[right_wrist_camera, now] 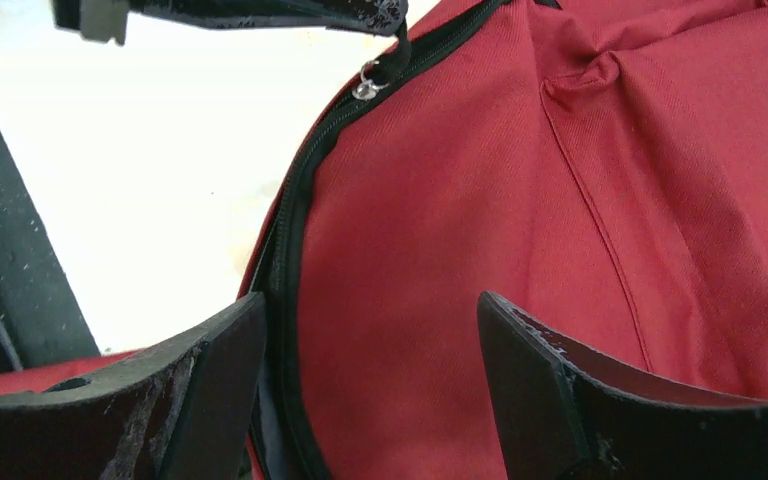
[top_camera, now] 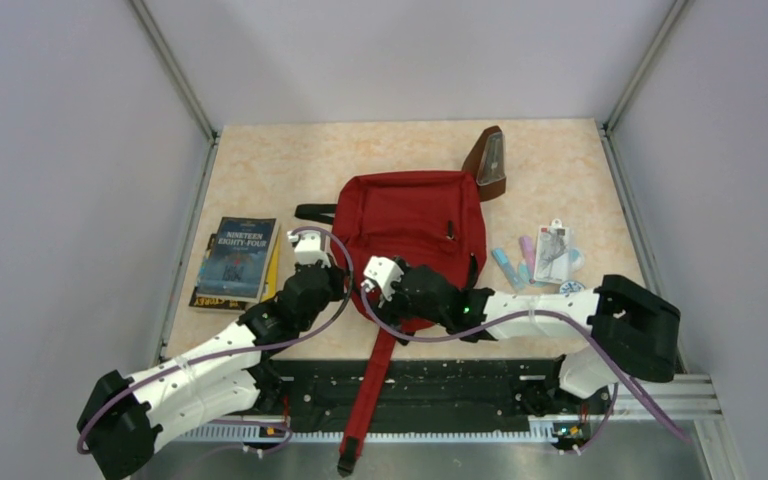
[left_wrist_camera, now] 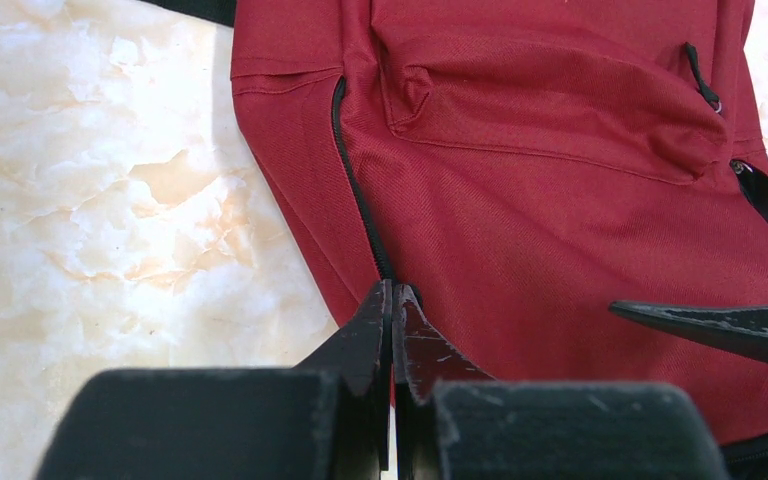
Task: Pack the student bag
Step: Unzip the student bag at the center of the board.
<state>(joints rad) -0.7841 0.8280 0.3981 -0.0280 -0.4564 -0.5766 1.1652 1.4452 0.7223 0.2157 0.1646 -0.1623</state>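
Note:
The student bag [top_camera: 410, 225] is a dark-red backpack lying flat mid-table, its long red strap [top_camera: 370, 390] trailing over the near edge. At the bag's left lower edge my left gripper [left_wrist_camera: 393, 292] [top_camera: 345, 280] is shut on the black zipper pull [right_wrist_camera: 390, 55], whose small metal ring [right_wrist_camera: 365, 85] shows in the right wrist view. My right gripper [right_wrist_camera: 370, 310] [top_camera: 365, 292] is open just beside it and straddles the zipper line. One finger [right_wrist_camera: 210, 370] sits outside the zip and the other [right_wrist_camera: 540, 370] over the red fabric. Grey lining [right_wrist_camera: 265, 425] shows in a narrow gap.
Books [top_camera: 235, 260] are stacked on the table left of the bag. Pastel pens [top_camera: 515, 265] and a small packaged item [top_camera: 556, 250] lie to its right. A brown wedge-shaped object [top_camera: 488, 160] stands behind the bag's right corner. Metal frame posts and grey walls ring the table.

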